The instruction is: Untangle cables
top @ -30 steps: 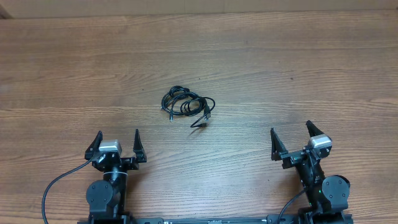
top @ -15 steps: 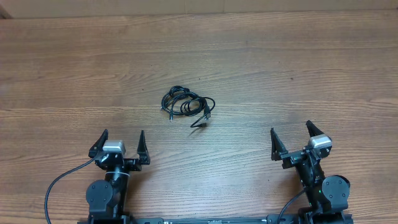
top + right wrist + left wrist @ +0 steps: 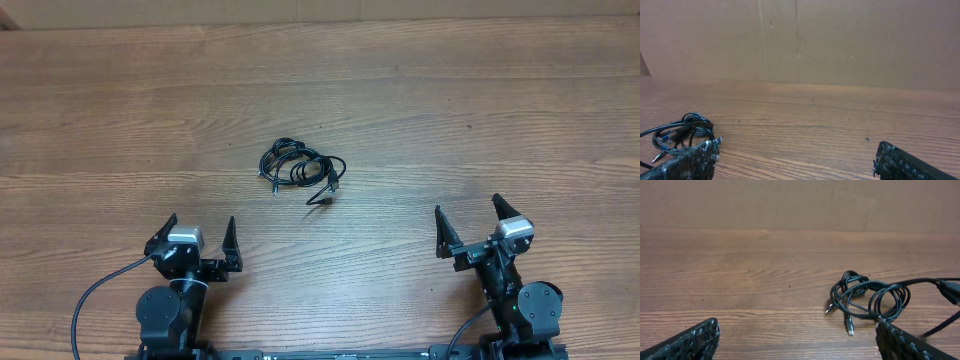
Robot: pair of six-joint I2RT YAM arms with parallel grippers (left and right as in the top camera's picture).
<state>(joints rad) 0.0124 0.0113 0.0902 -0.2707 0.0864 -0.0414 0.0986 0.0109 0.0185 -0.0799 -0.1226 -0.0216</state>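
Observation:
The cables (image 3: 303, 171) lie as one small tangled bundle of thin black cords with plug ends in the middle of the wooden table (image 3: 450, 110). They show right of centre in the left wrist view (image 3: 872, 299) and at the far left in the right wrist view (image 3: 680, 130). My left gripper (image 3: 197, 233) is open and empty, near the front edge, below and left of the bundle. My right gripper (image 3: 468, 218) is open and empty at the front right, well apart from the cables.
A brown cardboard wall (image 3: 800, 40) stands along the table's far edge. Thick black cables (image 3: 90, 300) run from the arm bases at the front edge.
My left gripper has shifted slightly right and toward the front edge. The right arm and the cables have not moved.

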